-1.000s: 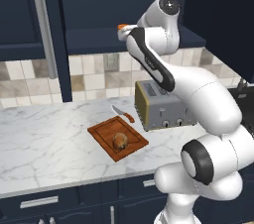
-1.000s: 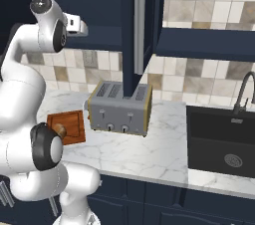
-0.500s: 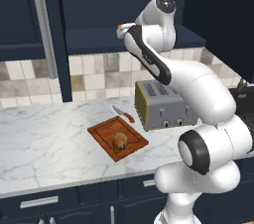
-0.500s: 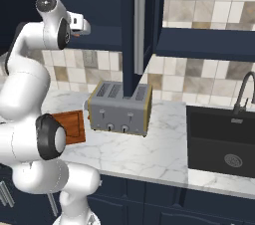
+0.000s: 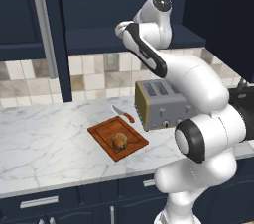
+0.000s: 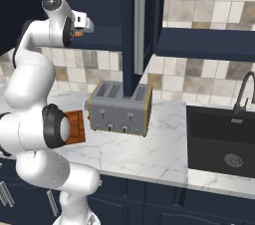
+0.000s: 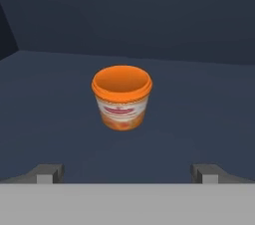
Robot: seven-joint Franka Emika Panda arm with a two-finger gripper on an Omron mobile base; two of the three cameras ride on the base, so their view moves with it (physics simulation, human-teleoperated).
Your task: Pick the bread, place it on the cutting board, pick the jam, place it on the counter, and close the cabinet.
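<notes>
Since a second ago, upper arm swung a little, elbow shifted, hand kept up at the open cabinet [image 5: 124,5]; bread, cutting board and toaster unmoved. Gripper [image 7: 127,173] spread wide, grasping nothing, fingertips [image 7: 49,173] standing apart on either side of the jam [image 7: 122,97] and short of it. Jam upright on the dark cabinet shelf [image 7: 209,119], well in from the front edge, orange rim up, label facing the hand. Bread [image 5: 120,141] resting near the middle of the cutting board [image 5: 101,135], board lying on the counter [image 5: 44,143] toward its front edge. Knife [image 5: 122,114] just beyond the board's far corner. Toaster [image 5: 161,104] beside the board's right edge. Sink [image 6: 224,142] at the counter's right end.
</notes>
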